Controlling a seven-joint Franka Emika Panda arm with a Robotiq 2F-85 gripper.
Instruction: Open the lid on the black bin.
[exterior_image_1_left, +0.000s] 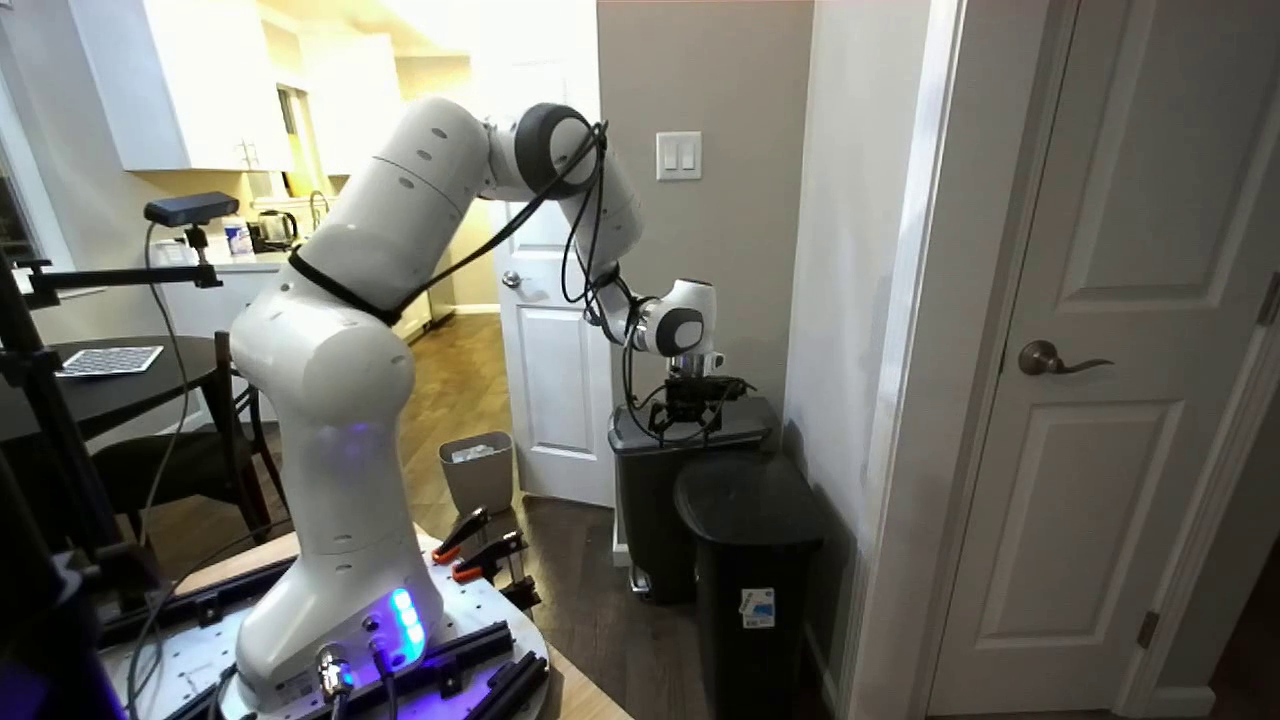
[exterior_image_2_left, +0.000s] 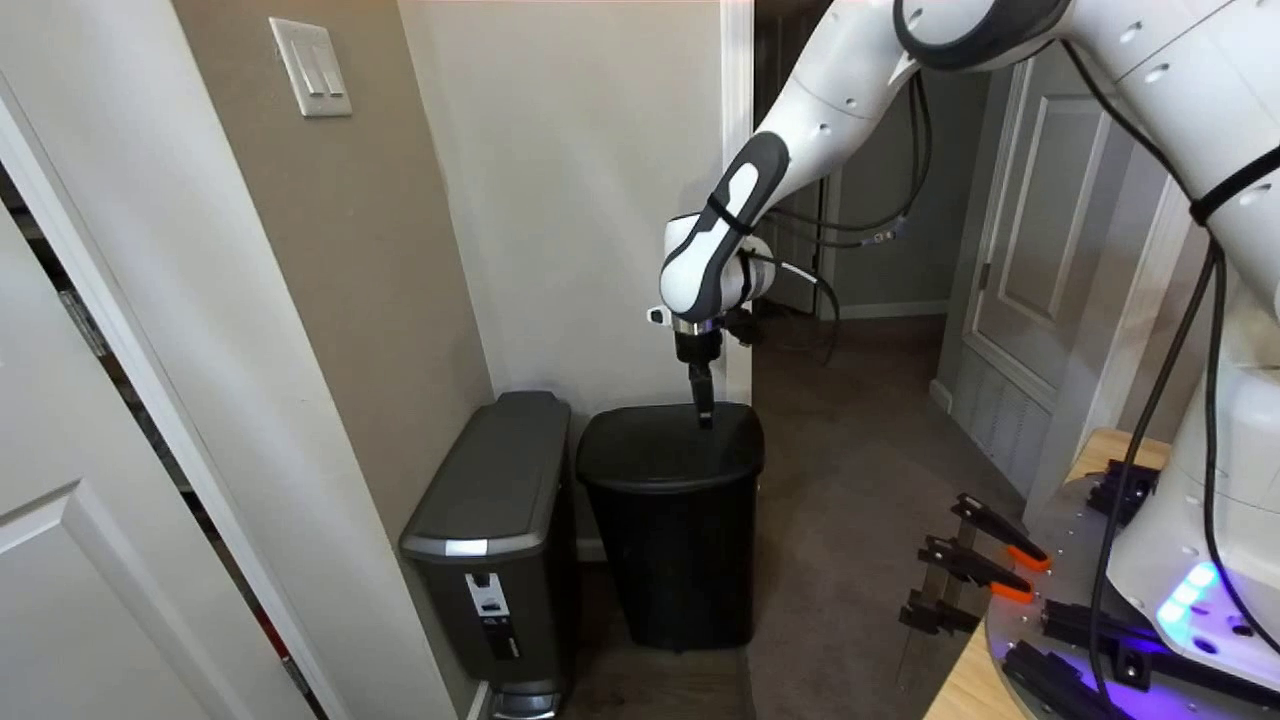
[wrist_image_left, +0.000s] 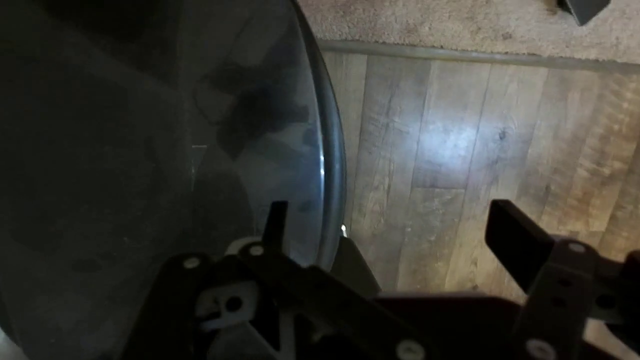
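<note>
The lid (exterior_image_2_left: 650, 450) lies closed across the black bin (exterior_image_2_left: 675, 560), which stands just right of the grey bin (exterior_image_2_left: 490, 530) in an exterior view. The jaws stand wide apart at its rim: in the wrist view one finger (wrist_image_left: 275, 227) hangs over the lid, the other over the wood floor (wrist_image_left: 445, 150) to its right. Whether the lid is touched cannot be told.

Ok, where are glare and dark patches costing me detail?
Wrist view: the lid carries dark reflections or shadows and a bright streak along its edge; bluish-white glare sits on the wood floor; the gripper looks dark, slightly soft. In an exterior view, the black bin shows little surface detail. In an exterior view, the white kitchen cabinets wash out.
</note>
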